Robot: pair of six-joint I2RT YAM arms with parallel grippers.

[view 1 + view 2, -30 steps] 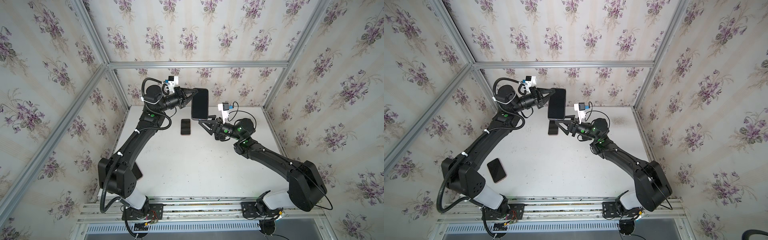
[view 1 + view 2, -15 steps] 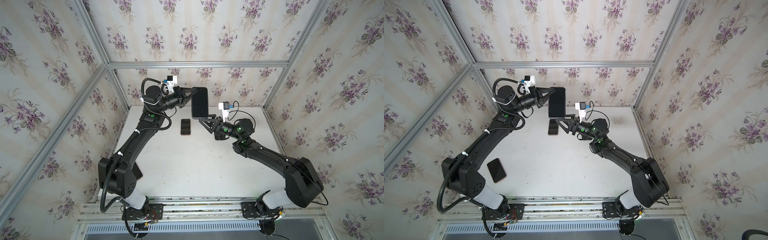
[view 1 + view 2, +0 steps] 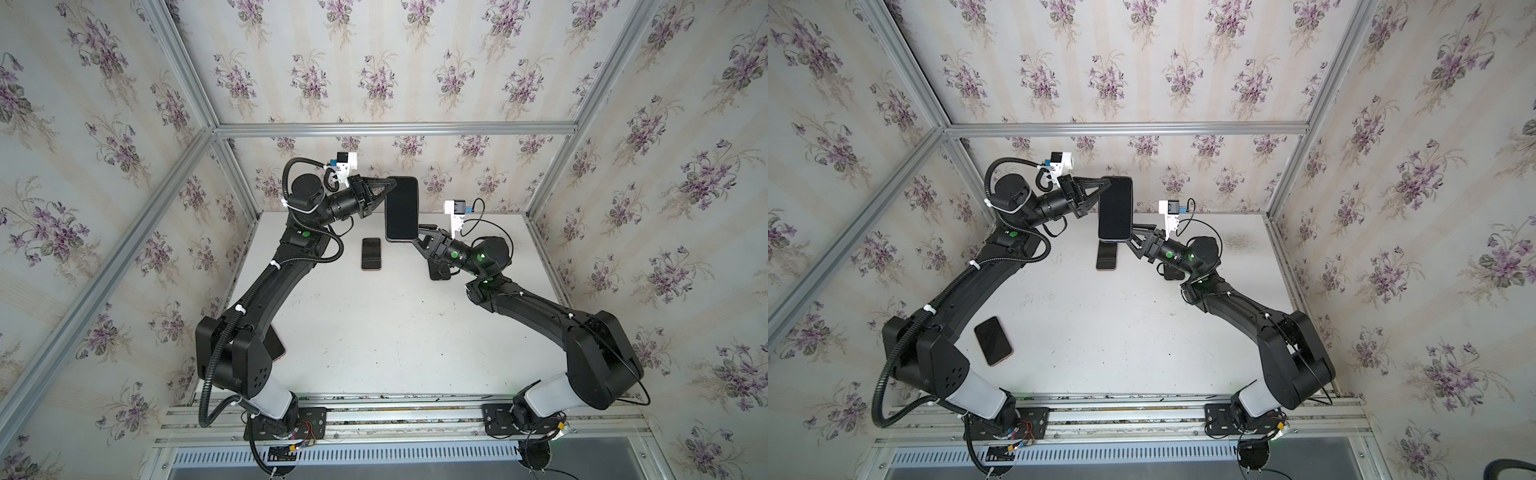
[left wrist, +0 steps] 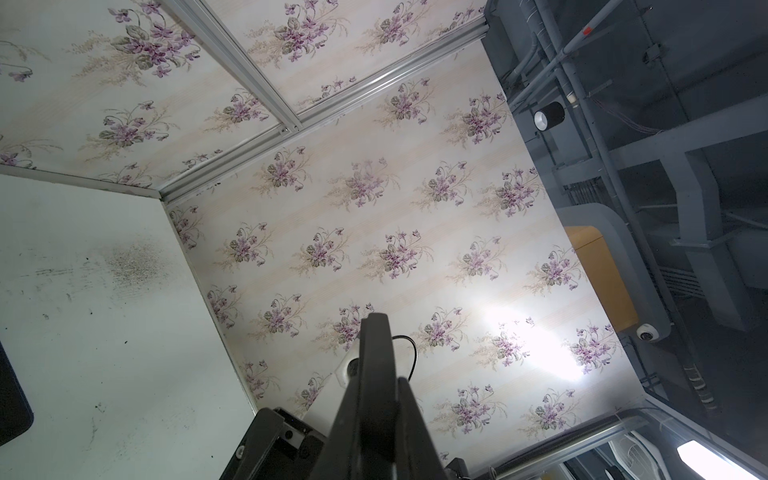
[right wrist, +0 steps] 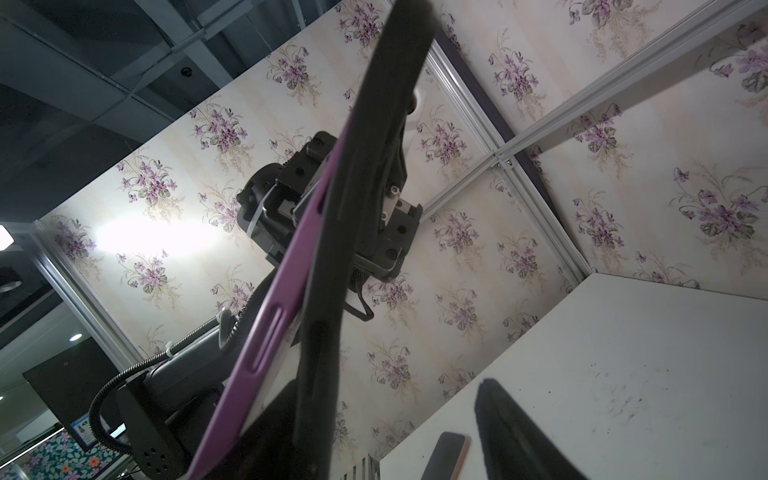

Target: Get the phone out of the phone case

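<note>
A phone [image 3: 401, 214] [image 3: 1115, 210] with a black screen hangs in the air over the back of the table in both top views. My left gripper [image 3: 390, 191] [image 3: 1104, 185] [image 4: 378, 382] is shut on one long edge, near the far end. In the right wrist view the phone shows edge-on, with the purple phone case [image 5: 257, 353] on its back. A pale gap shows between the case and the black slab at the near end. My right gripper [image 3: 415, 237] [image 3: 1133, 236] [image 5: 399, 415] stands open at that near end, one finger against the phone.
A second dark phone [image 3: 371, 254] [image 3: 1106, 255] [image 5: 442, 455] lies flat on the white table [image 3: 395, 332] under the held one. A third [image 3: 993, 340] lies front left beside the left arm. A small dark object [image 3: 439, 272] sits under the right wrist. Flowered walls enclose three sides.
My right gripper has closed in a little on the near end of the held phone. The left gripper and phone have barely moved.
</note>
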